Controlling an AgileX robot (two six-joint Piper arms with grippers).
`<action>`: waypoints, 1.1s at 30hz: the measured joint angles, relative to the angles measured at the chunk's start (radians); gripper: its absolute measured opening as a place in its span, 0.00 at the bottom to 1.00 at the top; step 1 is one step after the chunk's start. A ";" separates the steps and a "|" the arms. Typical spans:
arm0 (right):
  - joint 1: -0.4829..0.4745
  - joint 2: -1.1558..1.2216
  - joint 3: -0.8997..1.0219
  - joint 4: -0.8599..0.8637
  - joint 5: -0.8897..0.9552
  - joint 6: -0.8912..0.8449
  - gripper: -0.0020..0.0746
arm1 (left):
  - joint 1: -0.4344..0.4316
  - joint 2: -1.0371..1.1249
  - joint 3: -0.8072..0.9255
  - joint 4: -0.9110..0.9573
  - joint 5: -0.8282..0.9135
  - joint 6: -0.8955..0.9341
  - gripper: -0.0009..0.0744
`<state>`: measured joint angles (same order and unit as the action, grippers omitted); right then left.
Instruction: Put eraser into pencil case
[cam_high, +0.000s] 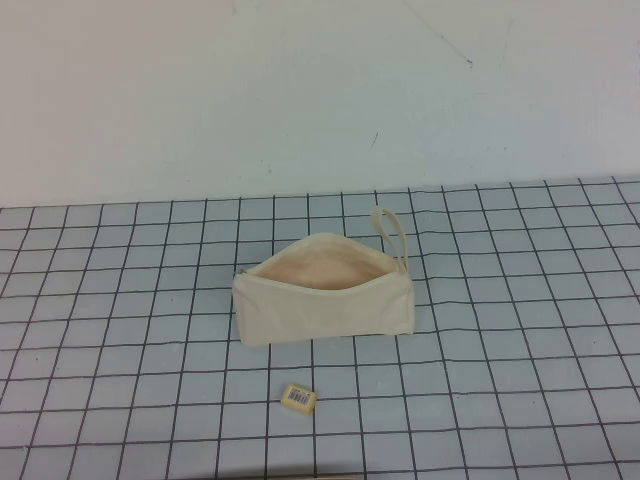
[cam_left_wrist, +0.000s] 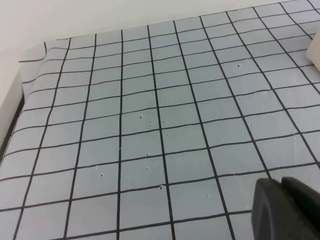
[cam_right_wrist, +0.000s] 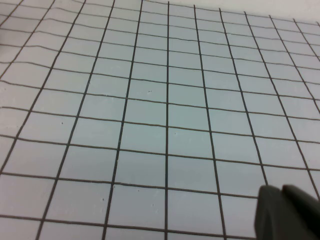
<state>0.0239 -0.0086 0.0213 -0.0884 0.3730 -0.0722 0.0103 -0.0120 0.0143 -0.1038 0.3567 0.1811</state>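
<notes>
The cream-white pencil case (cam_high: 325, 310) lies in the middle of the grid mat in the high view, its zip open and the peach lining showing, its loop strap (cam_high: 392, 232) at the far right end. The tan eraser (cam_high: 299, 397) with a barcode label lies flat on the mat just in front of the case, apart from it. Neither arm shows in the high view. My left gripper (cam_left_wrist: 282, 182) shows only in the left wrist view, shut and empty above bare mat. My right gripper (cam_right_wrist: 281, 189) shows only in the right wrist view, shut and empty above bare mat.
The grey-blue grid mat (cam_high: 120, 330) covers the table up to a white wall (cam_high: 300, 90) at the back. In the left wrist view the mat's edge curls up (cam_left_wrist: 35, 55), and a white corner (cam_left_wrist: 315, 47) shows at the frame's edge.
</notes>
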 joint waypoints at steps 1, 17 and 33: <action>0.000 0.000 0.000 0.000 0.000 0.000 0.02 | 0.000 0.000 0.000 0.000 0.000 0.000 0.01; 0.000 0.000 0.000 0.000 0.000 0.000 0.02 | 0.000 0.000 0.012 -0.054 -0.549 0.000 0.01; 0.000 0.000 0.000 0.000 0.000 0.000 0.02 | 0.000 0.000 0.012 -0.059 -0.815 0.000 0.01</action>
<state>0.0239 -0.0086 0.0213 -0.0884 0.3730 -0.0722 0.0103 -0.0120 0.0264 -0.1628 -0.4586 0.1811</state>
